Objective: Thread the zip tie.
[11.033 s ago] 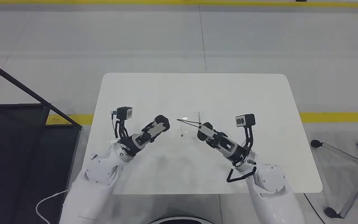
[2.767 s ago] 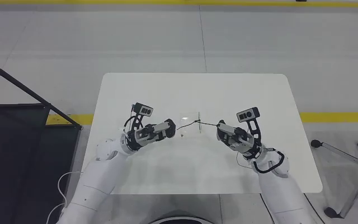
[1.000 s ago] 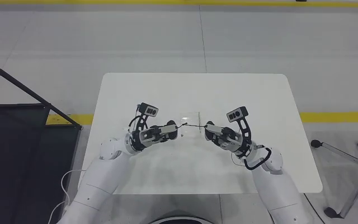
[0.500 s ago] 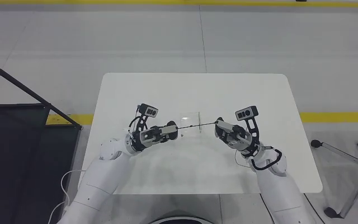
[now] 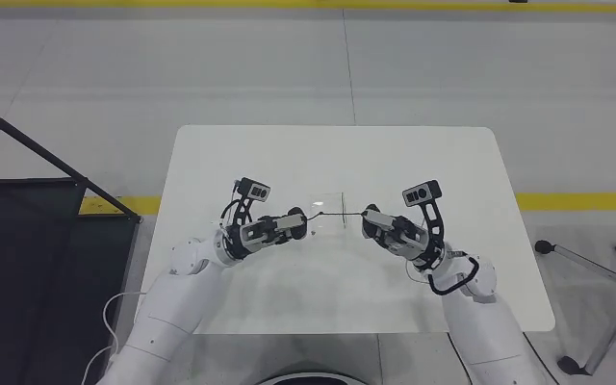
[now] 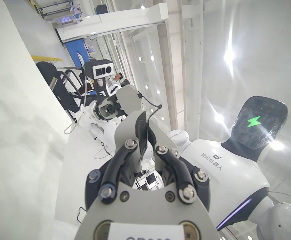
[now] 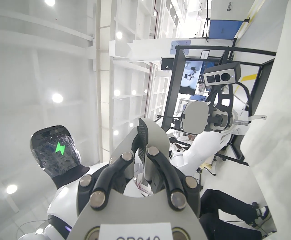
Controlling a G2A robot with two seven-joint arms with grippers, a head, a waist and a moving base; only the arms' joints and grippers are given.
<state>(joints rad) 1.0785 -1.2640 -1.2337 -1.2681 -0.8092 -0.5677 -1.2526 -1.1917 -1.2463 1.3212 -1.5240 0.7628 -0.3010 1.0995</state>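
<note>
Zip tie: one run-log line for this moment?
left gripper: opening at zip tie | right gripper: shut on zip tie | zip tie: spans between them over table | threaded: cannot tell

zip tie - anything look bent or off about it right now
Nothing looks damaged or dropped. The zip tie spans between the left gripper and right gripper, right jaws shut on it, left jaws opening. Its one oddity: a sharp bend at a small knob nearer the left gripper, in the left wrist view.

- Left label [image 6: 146, 231] at the base of the left hand [image 6: 145, 120]: dark print cut off at the edge, unreadable.
- Right label [image 7: 135, 231] at the base of the right hand [image 7: 142, 125]: same, cut off, unreadable.
- Wall sign [image 7: 229, 5] in the room behind: print too small to read.
</note>
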